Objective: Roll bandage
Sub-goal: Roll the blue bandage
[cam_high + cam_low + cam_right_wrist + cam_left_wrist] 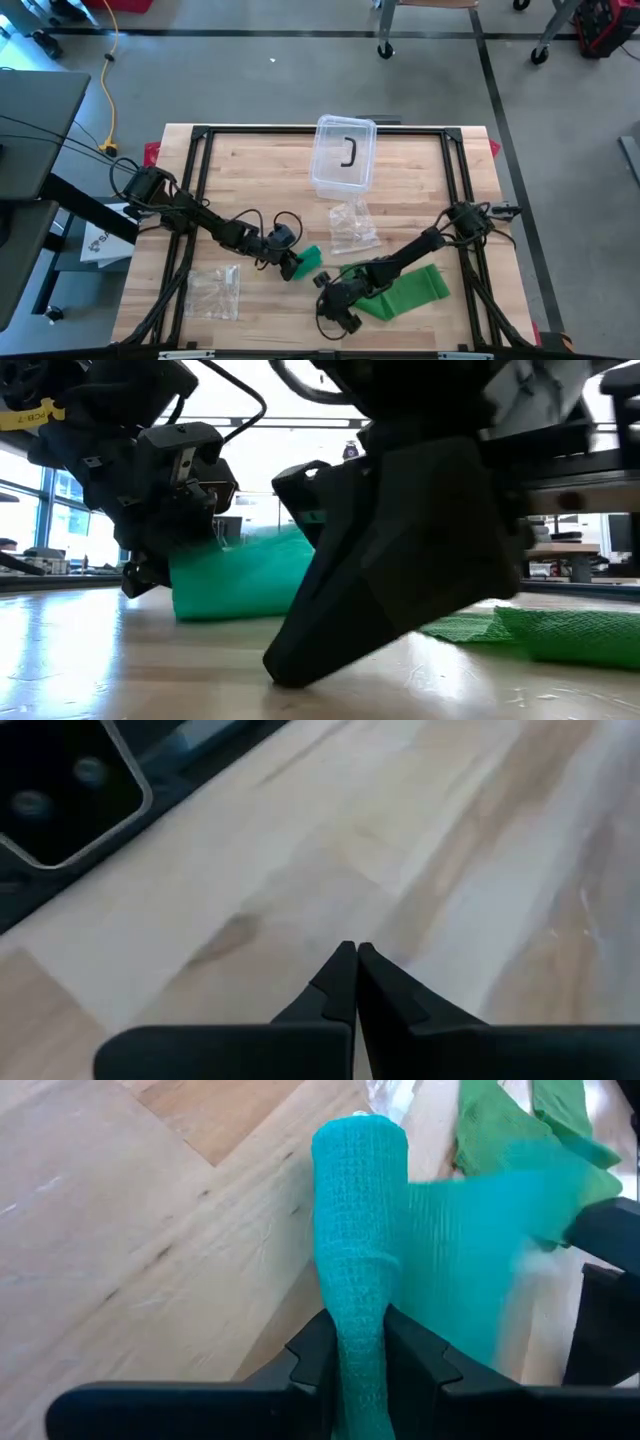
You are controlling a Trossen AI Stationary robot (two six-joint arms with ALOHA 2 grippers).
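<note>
A green bandage lies near the table's front. Its rolled part [310, 257] is in my left gripper [292, 264]. Its loose strip [405, 290] hangs from the roll by my left gripper, and also shows in the low view [560, 632]. In the left wrist view the roll [360, 1220] sticks out forward past the shut fingers, with the strip [480, 1280] running off its side. My right gripper [350, 952] is shut and empty, low over bare wood at the front [345, 318], just left of a separate green strip. My left gripper pinches one end of the bandage roll [358, 1350] between its two fingers [312, 1358], which lie along the roll. The roll is squeezed narrow there. It slants down, with its side low on the table [230, 605]. My right gripper's tips [290, 672] are at the tabletop; whether they touch it I cannot tell.
A clear plastic box [345, 152] holding a dark clip stands at the far middle. A crumpled clear bag [352, 225] lies behind the bandage, and another [213, 290] lies at the front left. A black frame [200, 135] borders the table.
</note>
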